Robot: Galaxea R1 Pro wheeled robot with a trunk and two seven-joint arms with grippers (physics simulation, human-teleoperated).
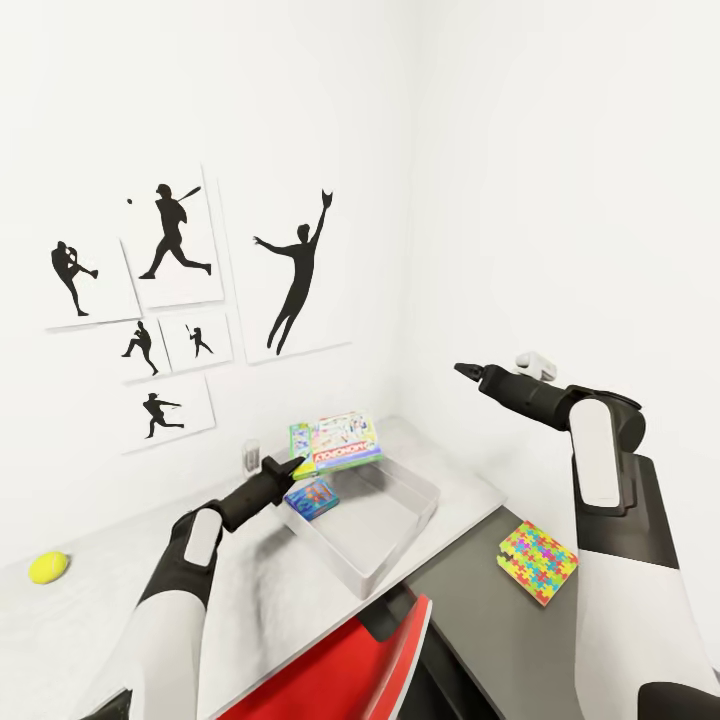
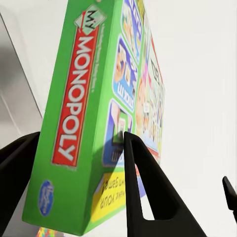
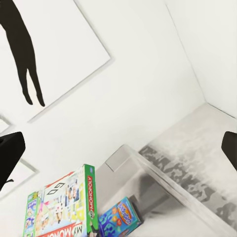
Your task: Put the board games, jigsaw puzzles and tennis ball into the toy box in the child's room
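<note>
Green Monopoly box (image 2: 94,113) clamped by left gripper (image 2: 74,163).

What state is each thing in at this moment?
Green Monopoly game box: gripped, held above tray.
Small blue game box: inside tray, leaning.
Pale grey toy tray: open-topped.
Multicoloured jigsaw board: flat on dark cabinet.
Yellow-green tennis ball: resting on desk.
Left gripper: shut on box.
Right gripper: open, empty.

White arms (image 1: 598,455), black joints, black tapered claws, red chair (image 1: 330,675).

Glossy printed Monopoly box (image 2: 94,113); matt pale grey table (image 1: 250,590).
</note>
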